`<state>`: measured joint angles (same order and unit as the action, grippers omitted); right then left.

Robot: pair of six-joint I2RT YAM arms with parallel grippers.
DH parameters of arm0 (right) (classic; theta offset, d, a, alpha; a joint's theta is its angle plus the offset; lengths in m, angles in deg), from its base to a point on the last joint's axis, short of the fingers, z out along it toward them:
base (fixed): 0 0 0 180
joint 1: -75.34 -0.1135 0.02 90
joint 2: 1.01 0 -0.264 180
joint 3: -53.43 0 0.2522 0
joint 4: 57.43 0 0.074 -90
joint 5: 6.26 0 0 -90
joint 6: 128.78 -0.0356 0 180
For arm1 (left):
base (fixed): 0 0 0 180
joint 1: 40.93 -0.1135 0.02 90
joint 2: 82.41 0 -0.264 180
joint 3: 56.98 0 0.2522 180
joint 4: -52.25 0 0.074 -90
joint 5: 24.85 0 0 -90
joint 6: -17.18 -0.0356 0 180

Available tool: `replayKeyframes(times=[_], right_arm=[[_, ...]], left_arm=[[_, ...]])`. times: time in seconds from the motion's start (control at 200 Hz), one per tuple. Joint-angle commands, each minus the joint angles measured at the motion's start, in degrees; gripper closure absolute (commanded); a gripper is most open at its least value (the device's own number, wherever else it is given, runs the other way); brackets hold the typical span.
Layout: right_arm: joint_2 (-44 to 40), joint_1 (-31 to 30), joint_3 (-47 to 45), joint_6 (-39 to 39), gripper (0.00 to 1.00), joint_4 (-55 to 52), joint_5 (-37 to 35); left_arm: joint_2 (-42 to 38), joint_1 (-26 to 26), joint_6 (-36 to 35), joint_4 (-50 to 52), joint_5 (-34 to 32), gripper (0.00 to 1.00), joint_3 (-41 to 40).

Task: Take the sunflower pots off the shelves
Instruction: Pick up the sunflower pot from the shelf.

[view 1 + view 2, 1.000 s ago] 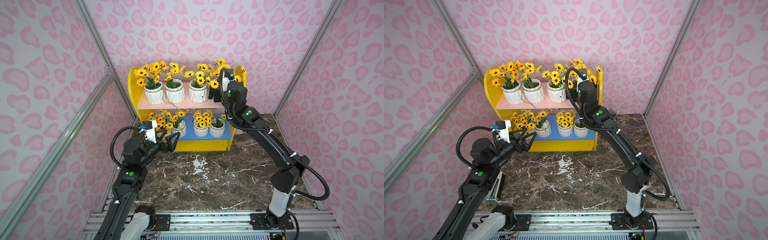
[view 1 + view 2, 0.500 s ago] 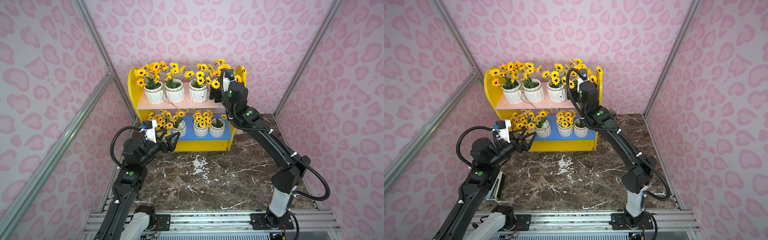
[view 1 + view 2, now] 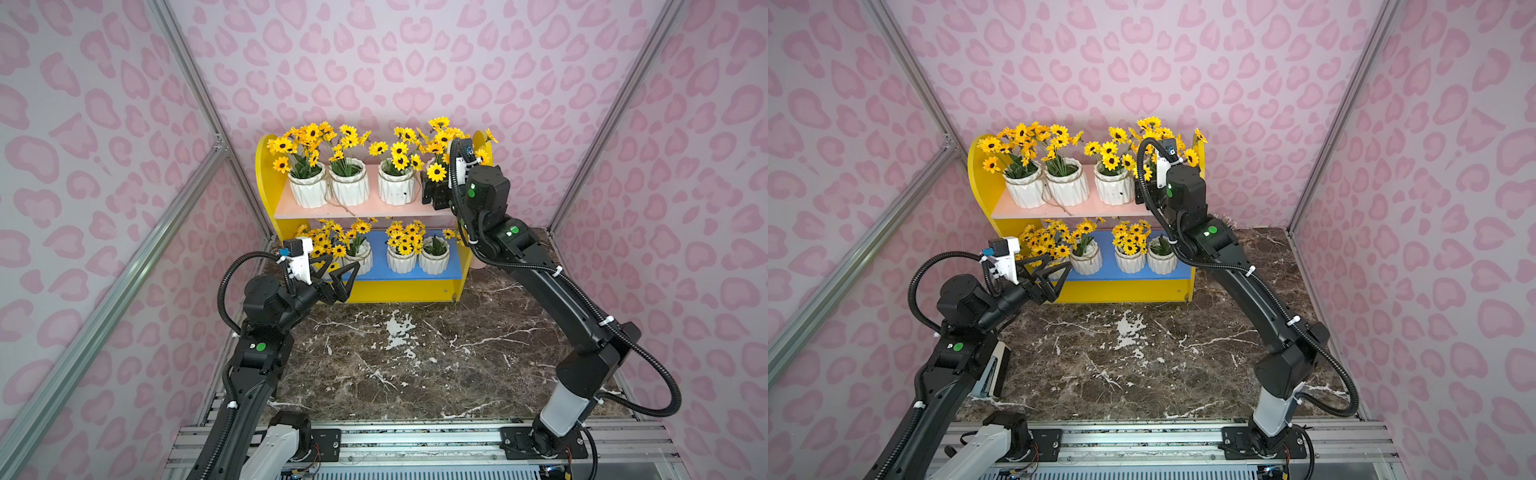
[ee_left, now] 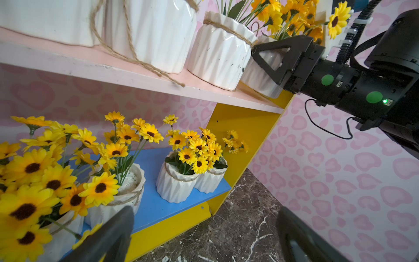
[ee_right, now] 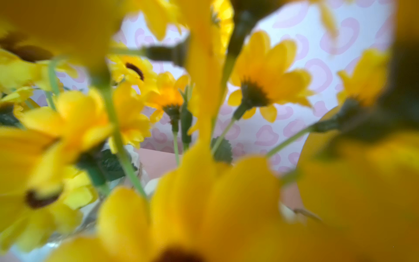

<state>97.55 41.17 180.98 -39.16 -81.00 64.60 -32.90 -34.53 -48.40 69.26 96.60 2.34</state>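
Eight sunflower pots stand on the shelves: four on the pink upper board and four on the blue lower board. At the rightmost upper pot, the right gripper has its jaws on either side; whether they squeeze it cannot be told. Over the counter, the left gripper hovers with jaws spread wide and holding nothing, before the lower board's left end.

Yellow shelves on dark marble table; sunflower pots on pink upper board, blue lower board.
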Motion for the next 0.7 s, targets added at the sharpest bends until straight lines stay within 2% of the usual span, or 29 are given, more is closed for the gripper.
replayKeyframes(times=[0.0,0.255,0.695], right_arm=[[-3.03,-0.09,-2.62,0.31,1.00,8.05,-0.54],[-8.26,-0.59,-8.52,0.12,1.00,9.40,-0.11],[-20.79,-4.41,-26.95,3.92,1.00,20.27,1.38]], left_arm=[[-0.36,-0.02,0.01,-1.56,-0.70,0.00,0.74],[-0.47,0.01,0.18,-1.37,-1.27,0.00,1.28],[0.14,-0.03,1.55,-1.48,-2.34,0.00,1.55]])
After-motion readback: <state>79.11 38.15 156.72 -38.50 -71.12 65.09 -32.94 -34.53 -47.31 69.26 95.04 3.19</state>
